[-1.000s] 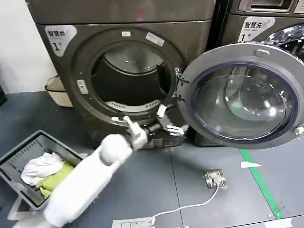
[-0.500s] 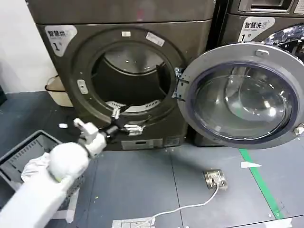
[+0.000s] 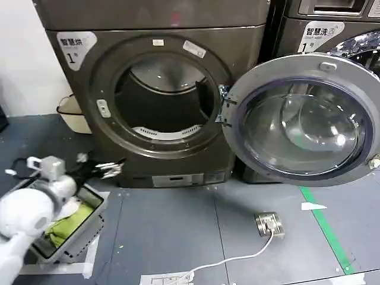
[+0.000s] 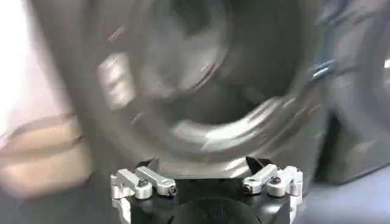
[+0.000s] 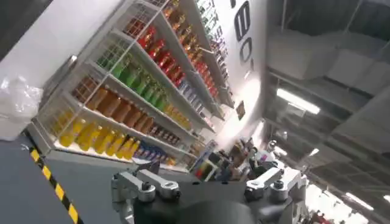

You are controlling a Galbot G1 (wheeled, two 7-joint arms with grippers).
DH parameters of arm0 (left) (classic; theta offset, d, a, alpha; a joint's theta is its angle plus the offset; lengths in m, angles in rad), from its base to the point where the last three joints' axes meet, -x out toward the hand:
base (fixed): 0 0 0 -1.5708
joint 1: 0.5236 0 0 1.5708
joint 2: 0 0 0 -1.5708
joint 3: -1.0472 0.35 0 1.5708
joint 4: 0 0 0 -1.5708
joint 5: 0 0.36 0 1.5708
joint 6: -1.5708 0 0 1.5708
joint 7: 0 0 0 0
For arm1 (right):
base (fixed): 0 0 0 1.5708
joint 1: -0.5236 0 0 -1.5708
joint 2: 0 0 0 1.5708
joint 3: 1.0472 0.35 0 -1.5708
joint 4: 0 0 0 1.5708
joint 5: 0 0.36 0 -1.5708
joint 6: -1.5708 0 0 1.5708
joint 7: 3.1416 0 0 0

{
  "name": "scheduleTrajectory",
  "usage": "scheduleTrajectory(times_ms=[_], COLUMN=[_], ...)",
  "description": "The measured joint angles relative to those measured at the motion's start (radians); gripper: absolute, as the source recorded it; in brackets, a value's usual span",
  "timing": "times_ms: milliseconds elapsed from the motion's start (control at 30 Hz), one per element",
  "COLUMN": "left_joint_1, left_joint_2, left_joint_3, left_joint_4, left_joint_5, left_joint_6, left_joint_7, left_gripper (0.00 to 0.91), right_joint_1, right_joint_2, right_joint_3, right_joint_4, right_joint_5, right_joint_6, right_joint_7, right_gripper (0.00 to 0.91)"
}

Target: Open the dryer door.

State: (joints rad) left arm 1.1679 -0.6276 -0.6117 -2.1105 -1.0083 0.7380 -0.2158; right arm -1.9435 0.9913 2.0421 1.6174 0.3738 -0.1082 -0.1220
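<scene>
The dryer point(image 3: 154, 89) stands with its round opening point(image 3: 163, 101) uncovered. Its glass-fronted door point(image 3: 303, 119) is swung wide to the right on the hinge point(image 3: 222, 104) and covers the front of the neighbouring machine. My left gripper point(image 3: 113, 169) hangs low at the left, in front of the dryer's bottom left corner and above the laundry basket, well away from the door. It is open and holds nothing. From the left wrist, the left gripper point(image 4: 207, 182) faces the dryer's opening. My right gripper point(image 5: 207, 182) is open and empty, pointing at shop shelves far from the dryer.
A grey laundry basket point(image 3: 77, 240) with white and green clothes sits on the floor at the lower left. A small metal box point(image 3: 268, 224) with a white cable lies right of centre. A green tape line point(image 3: 326, 228) runs along the floor. A beige bin point(image 3: 71, 113) stands left of the dryer.
My left arm has swung left and down, from the dryer's lower front near the hinge to above the basket. The door has stayed wide open.
</scene>
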Motion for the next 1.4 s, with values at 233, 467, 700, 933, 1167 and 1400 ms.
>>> scheduleTrajectory(times_ms=[233,467,700,933,1167,1400], left_joint_1=[0.021,-0.021,-0.145,-0.264,-0.316,-0.309], left_joint_2=[0.087,0.167,0.261,0.312,0.336,0.349], left_joint_3=[-0.042,-0.023,0.059,0.141,0.211,0.233], left_joint_4=[0.031,0.068,0.155,0.257,0.356,0.419], left_joint_5=[-0.266,-0.631,-0.999,-1.267,-1.285,-1.441], left_joint_6=[0.000,-0.001,-0.002,-0.002,-0.002,-0.002], left_joint_7=[-0.307,-0.540,-0.683,-0.798,-0.733,-0.823], left_gripper=[0.907,0.907,0.907,0.907,0.907,0.907], right_joint_1=[0.005,0.007,0.018,0.036,0.059,0.070], right_joint_2=[0.000,0.006,0.024,0.041,0.050,0.048], right_joint_3=[-0.021,-0.036,-0.054,-0.069,-0.084,-0.091], right_joint_4=[0.008,0.020,0.036,0.053,0.069,0.068], right_joint_5=[0.015,0.039,0.049,0.056,0.070,0.080], right_joint_6=[-0.009,-0.009,-0.006,0.001,0.002,0.012], right_joint_7=[-0.003,-0.004,-0.008,-0.014,-0.019,-0.019], right_gripper=[0.907,0.907,0.907,0.907,0.907,0.907])
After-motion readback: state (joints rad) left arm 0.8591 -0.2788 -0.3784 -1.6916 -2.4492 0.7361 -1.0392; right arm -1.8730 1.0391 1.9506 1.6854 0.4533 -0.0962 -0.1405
